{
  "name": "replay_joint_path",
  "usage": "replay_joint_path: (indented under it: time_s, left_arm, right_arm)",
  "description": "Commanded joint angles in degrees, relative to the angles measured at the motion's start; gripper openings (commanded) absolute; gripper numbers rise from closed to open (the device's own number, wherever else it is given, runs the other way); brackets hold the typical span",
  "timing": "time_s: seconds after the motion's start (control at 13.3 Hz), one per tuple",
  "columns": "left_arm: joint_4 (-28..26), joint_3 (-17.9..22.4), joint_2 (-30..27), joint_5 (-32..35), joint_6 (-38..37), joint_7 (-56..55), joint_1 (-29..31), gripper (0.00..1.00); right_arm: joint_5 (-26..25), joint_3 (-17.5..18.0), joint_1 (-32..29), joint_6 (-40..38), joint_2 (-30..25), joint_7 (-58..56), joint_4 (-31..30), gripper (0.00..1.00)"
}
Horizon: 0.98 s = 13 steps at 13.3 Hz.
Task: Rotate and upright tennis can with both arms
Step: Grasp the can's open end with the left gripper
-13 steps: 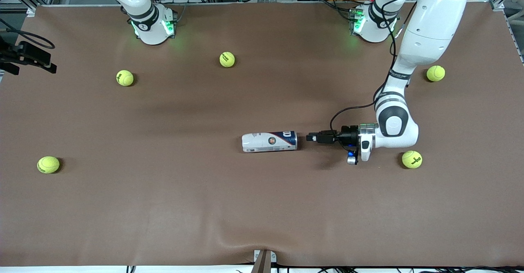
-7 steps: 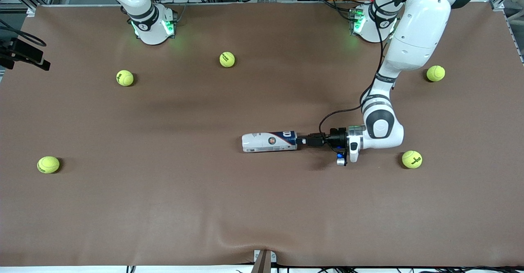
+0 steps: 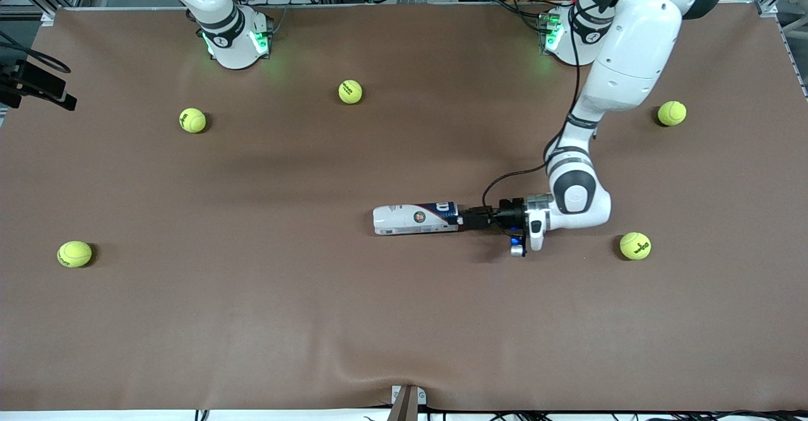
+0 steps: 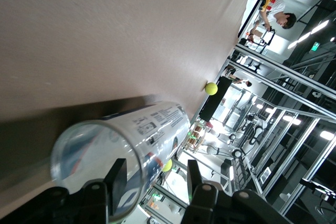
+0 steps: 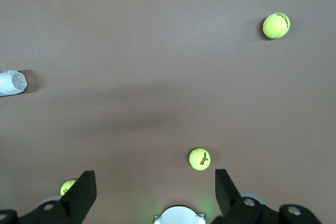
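The tennis can [image 3: 415, 218] lies on its side near the middle of the brown table, its navy end toward the left arm's end. My left gripper [image 3: 461, 218] is low over the table at that end and is open. In the left wrist view the can's clear open end [image 4: 94, 150] fills the space before the gripper [image 4: 155, 174]. One finger [image 4: 116, 179] shows through the clear rim and the other finger [image 4: 194, 178] stands outside it. My right gripper [image 5: 156, 192] is open and empty, high over the table near its own base and waiting. The can's pale end [image 5: 10, 83] shows at that view's edge.
Several yellow-green tennis balls lie scattered: one [image 3: 635, 245] close to the left wrist, one [image 3: 671, 113] by the left forearm, others [image 3: 350, 91], [image 3: 192, 120], [image 3: 74, 254] toward the right arm's end. The black device with cables [image 3: 38, 86] at the front view's left edge is my right gripper.
My left gripper has slid along the table toward the can and its fingertips now meet the can's navy end. The can has not moved.
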Motion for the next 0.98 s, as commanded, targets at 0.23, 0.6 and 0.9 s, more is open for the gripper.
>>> replay_joint_path:
  time_s: [0.23,0.6,0.9]
  left_arm:
    - [2.7,0.5,-0.6,-1.6,1.2,1.7,-1.3,0.00]
    - [4.4,1.0,-7.9,1.9,4.8,-6.2,-1.6,0.00]
    - [10.4,1.0,-13.5,21.5,7.9,-32.3,-3.8,0.00]
  right_arm:
    - [0.6,1.0,0.4,2.5,1.0,0.4,-0.7,1.00]
    - [0.0,0.9,0.6,3.7,1.1,0.4,-0.7,1.00]
    - [0.0,0.9,0.6,3.7,1.1,0.3,-0.7,1.00]
